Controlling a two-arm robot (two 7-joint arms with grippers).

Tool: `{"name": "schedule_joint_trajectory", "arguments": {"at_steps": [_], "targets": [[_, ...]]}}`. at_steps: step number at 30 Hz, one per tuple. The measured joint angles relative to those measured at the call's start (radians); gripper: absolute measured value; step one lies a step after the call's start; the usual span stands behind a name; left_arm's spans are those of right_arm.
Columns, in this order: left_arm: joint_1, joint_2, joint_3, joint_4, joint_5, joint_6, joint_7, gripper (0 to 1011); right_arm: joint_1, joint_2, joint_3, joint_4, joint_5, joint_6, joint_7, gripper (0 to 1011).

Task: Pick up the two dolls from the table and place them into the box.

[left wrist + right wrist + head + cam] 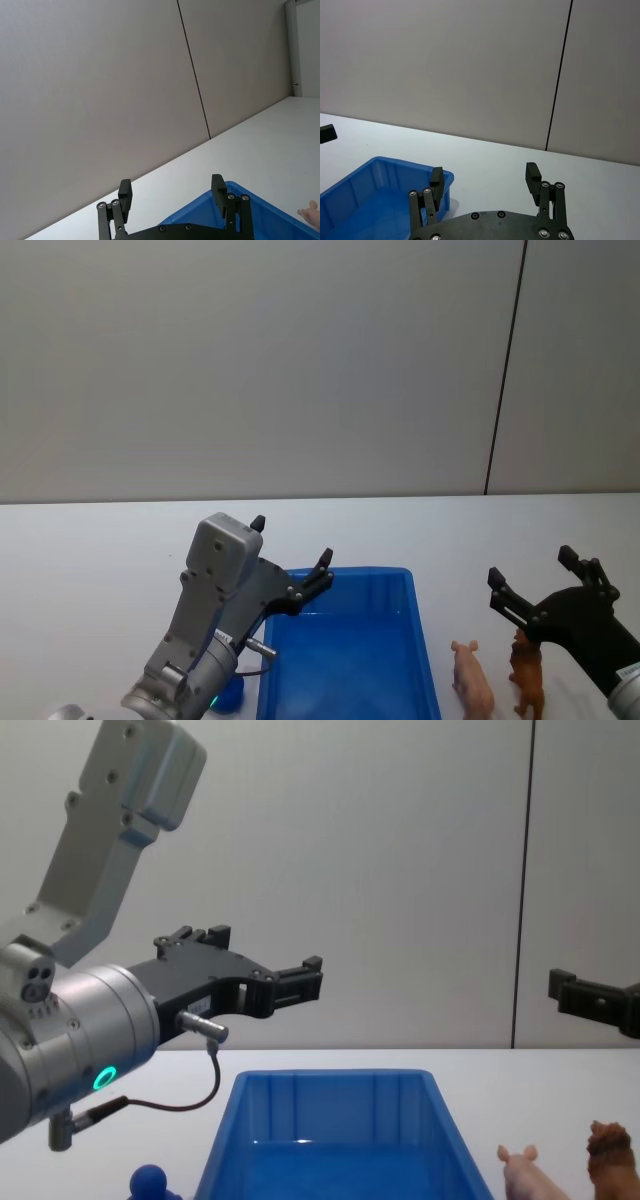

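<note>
The blue box (350, 574) sits on the white table (90, 550) in front of me, with nothing inside it. My left gripper (291, 542) hovers open over the box's far left corner, holding nothing. To the right of the box stand the two dolls: a pale pink pig (472, 680) and, beside it, a brown shaggy animal (527, 675). My right gripper (531, 565) hangs open just above and behind them, with nothing held. The chest view shows the box (330, 1100), the pig (525, 1172) and the brown doll (610, 1155) from the side, and the left gripper (255, 955) raised well above the box.
A small blue knob-shaped object (152, 1180) lies on the table left of the box, under my left arm. A grey wall with a dark vertical seam (505, 370) closes off the table's far edge. Open tabletop stretches behind the box and the dolls.
</note>
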Motion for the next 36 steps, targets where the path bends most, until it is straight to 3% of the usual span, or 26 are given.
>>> {"name": "schedule_joint_trajectory", "arguments": {"at_steps": [16,36], "targets": [[0.000,0.000,0.000,0.000,0.000,0.000,0.000,1001,-0.006,0.005,0.007,-0.002,0.009,0.021,-0.008,1001],[0.000,0.000,0.000,0.000,0.000,0.000,0.000,1001,-0.064,0.040,0.038,-0.012,0.050,0.149,-0.082,1001]]}}
